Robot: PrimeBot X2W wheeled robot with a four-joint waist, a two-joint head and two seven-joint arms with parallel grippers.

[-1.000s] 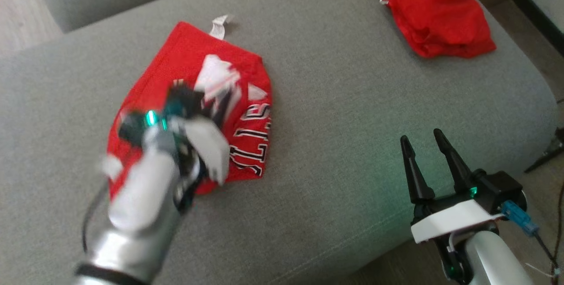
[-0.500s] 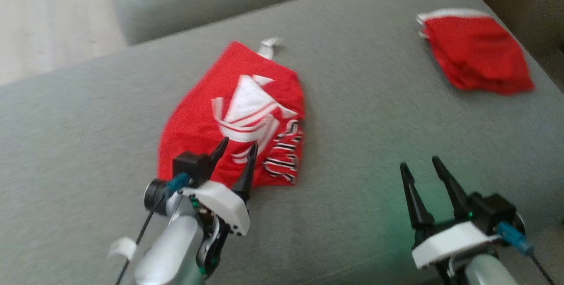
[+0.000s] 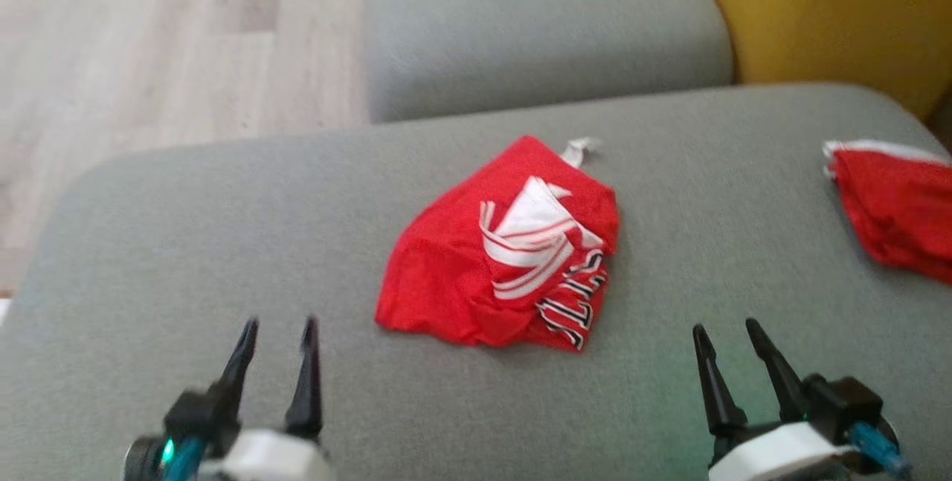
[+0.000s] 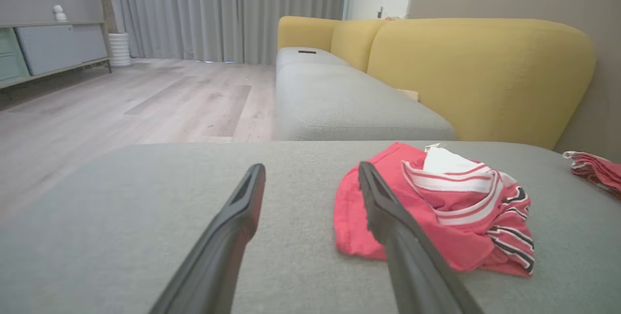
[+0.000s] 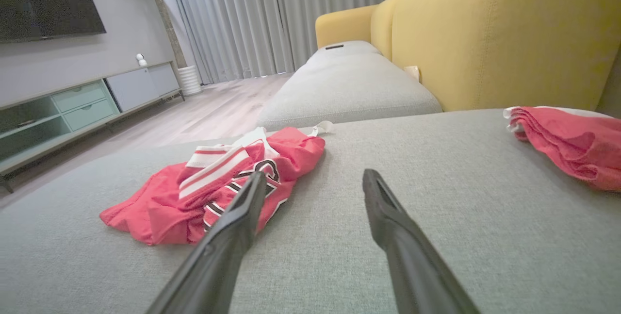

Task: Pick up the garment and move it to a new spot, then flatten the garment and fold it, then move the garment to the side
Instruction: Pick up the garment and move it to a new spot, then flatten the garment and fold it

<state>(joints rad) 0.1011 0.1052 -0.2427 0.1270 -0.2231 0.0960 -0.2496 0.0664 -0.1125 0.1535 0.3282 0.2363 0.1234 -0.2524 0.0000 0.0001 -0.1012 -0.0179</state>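
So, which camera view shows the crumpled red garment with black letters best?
The head view: the crumpled red garment lies whole and uncovered, seen from above. Both wrist views see it low and sideways; the left gripper and right gripper each cover an edge with one finger.

Home living room. Long sofa with grey woven-fabric seat cushions [image 3: 223,243] and rounded mustard-yellow upholstered backrests [image 4: 480,76]; pale wood-plank floor [image 4: 145,110]; grey pleated floor-length curtains [image 4: 218,13]; low media cabinet with pale green and grey-blue drawer fronts [image 5: 87,100] below a dark flat wall-mounted television screen [image 5: 48,3]; white ribbed planter [image 5: 189,80] with a leafy indoor tree beside the curtains.
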